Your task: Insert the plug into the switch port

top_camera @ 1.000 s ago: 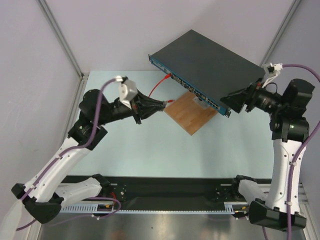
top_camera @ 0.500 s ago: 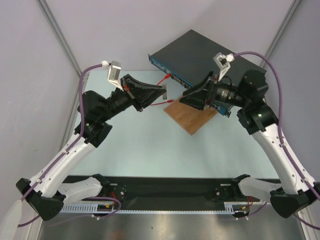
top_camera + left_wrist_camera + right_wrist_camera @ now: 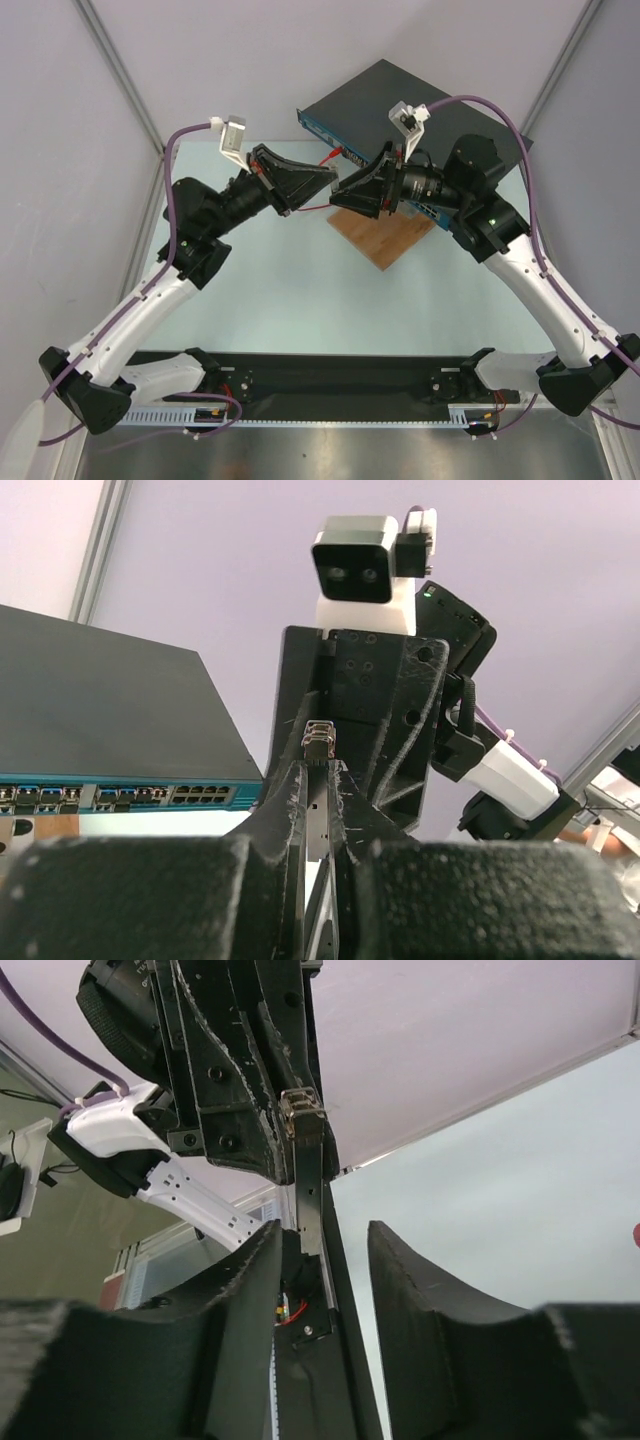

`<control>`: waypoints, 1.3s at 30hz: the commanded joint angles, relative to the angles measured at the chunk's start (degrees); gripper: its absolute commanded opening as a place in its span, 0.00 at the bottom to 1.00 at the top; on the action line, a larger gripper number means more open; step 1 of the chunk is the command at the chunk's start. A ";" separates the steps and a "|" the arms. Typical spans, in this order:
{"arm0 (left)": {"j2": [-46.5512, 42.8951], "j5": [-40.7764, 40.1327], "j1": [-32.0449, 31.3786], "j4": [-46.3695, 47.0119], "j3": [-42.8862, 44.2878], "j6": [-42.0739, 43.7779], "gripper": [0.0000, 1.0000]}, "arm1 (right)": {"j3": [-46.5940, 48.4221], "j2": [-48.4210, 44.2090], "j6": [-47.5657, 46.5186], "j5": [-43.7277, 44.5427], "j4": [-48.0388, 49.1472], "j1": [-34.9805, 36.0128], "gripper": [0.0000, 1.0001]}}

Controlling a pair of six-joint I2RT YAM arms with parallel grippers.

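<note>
The plug (image 3: 319,742) is a thin metal strip with a clip at its tip. My left gripper (image 3: 318,765) is shut on it and holds it up in the air. A red cable (image 3: 322,161) trails from the switch to behind the left gripper. The right gripper (image 3: 325,1230) faces the left gripper (image 3: 326,180) tip to tip. The right one is open, and the plug (image 3: 308,1175) stands between its fingers, close to the left finger (image 3: 250,1290), with a gap to the other. The switch (image 3: 425,100) is a dark-grey box. Its blue port face (image 3: 130,795) lies behind the right gripper (image 3: 340,195).
A brown wooden board (image 3: 385,242) lies on the pale table under the switch's front edge. The right arm (image 3: 480,200) crosses over the switch's front. Frame posts and lilac walls close in the back and sides.
The right arm has swung from the switch's right corner across to the left gripper, its jaws narrowing around the plug. The left gripper has risen and tilted upward with the plug.
</note>
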 commanded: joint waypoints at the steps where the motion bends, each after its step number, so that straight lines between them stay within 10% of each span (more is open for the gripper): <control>1: 0.08 -0.44 0.28 2.30 0.87 -2.31 0.00 | 2.89 0.36 -2.33 1.95 2.04 0.35 0.43; 7: 0.26 -0.09 0.19 0.54 1.49 -1.87 0.03 | 3.95 0.54 -3.39 -0.33 2.57 0.35 0.00; 12: -1.32 3.77 1.33 0.27 0.00 4.62 0.55 | 3.07 -0.86 -9.62 -5.87 -3.56 -0.53 0.00; 20: -7.03 14.49 6.26 -14.37 2.27 40.70 0.59 | 1.66 -1.48 -22.45 -14.03 -25.51 -3.26 0.00; 27: -7.40 26.99 3.98 -66.42 11.67 100.26 0.70 | 1.49 2.38 -36.34 -21.25 -43.38 -1.42 0.00; 39: -4.67 21.89 -9.20 -77.42 13.09 117.57 0.56 | -0.27 5.37 -42.85 -20.90 -49.55 7.81 0.00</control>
